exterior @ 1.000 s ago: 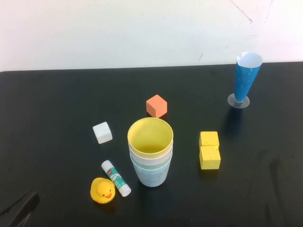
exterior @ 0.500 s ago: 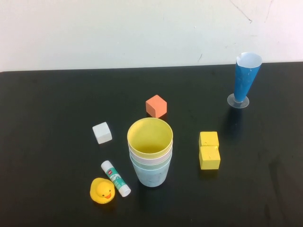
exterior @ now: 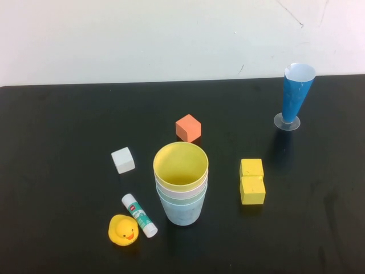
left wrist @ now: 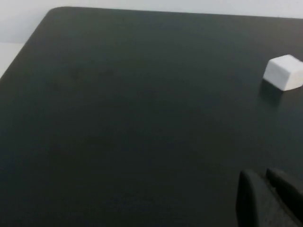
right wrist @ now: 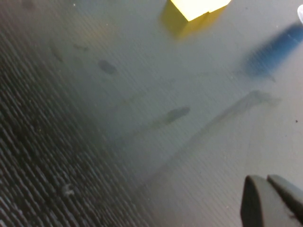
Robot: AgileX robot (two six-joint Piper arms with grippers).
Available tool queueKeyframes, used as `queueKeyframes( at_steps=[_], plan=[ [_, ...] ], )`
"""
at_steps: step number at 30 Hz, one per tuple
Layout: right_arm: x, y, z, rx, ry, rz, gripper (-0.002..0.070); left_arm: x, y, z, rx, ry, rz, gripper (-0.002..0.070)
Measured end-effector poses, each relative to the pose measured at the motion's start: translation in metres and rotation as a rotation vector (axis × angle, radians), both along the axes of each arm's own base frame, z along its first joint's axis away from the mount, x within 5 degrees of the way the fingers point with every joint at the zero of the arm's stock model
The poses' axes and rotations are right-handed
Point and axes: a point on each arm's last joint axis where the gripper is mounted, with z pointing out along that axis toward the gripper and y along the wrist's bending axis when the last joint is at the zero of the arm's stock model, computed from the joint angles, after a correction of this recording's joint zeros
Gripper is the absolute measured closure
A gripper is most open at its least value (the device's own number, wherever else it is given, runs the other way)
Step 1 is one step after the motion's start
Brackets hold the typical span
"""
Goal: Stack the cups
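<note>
The cups stand nested in one upright stack (exterior: pixel 181 185) at the table's middle front. The yellow cup (exterior: pixel 181 164) is on top, with pale pink, pale green and light blue rims showing below it. Neither gripper shows in the high view. My left gripper (left wrist: pixel 265 176) shows only in the left wrist view, shut and empty above bare black table, away from the stack. My right gripper (right wrist: pixel 266 180) shows only in the right wrist view, shut and empty above bare table.
Around the stack are a white cube (exterior: pixel 123 160), also in the left wrist view (left wrist: pixel 284 72), an orange cube (exterior: pixel 189 127), two yellow cubes (exterior: pixel 252 181), a glue stick (exterior: pixel 140 215) and a rubber duck (exterior: pixel 124 230). A tall blue cone (exterior: pixel 295 96) stands far right.
A dark part of the left arm that showed at the high view's bottom left corner one second ago has left the view. The stack has not moved.
</note>
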Motion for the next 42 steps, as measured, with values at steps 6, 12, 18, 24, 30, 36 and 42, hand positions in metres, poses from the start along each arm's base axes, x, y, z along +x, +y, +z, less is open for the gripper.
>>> queueKeyframes(
  at_steps=[6,12,18,24,30,36,42],
  plan=[
    [0.000,0.000,0.000,0.001,0.001,-0.001,0.0677,-0.001,0.000,-0.002,0.023,0.023,-0.001,0.0673],
    [0.000,0.000,0.000,0.002,-0.001,-0.001,0.0678,-0.001,0.001,-0.002,0.067,0.022,-0.007,0.0673],
    [0.000,0.000,0.000,0.002,-0.001,-0.001,0.0678,-0.001,0.001,-0.002,0.077,0.028,-0.008,0.0673],
    [0.000,0.000,0.000,0.002,-0.001,-0.001,0.0678,-0.001,0.001,-0.002,0.082,0.028,-0.008,0.0673],
    [-0.004,-0.007,0.004,0.033,-0.045,-0.038,0.0678,-0.001,0.001,-0.003,0.082,0.030,-0.008,0.0673],
    [-0.014,-0.027,0.006,0.177,-0.253,-0.273,0.0678,-0.001,0.001,-0.003,0.087,0.029,-0.009,0.0673],
    [-0.014,-0.035,-0.038,0.390,-0.407,-0.548,0.0678,-0.001,0.001,-0.003,0.089,0.029,-0.009,0.0673]
  ],
)
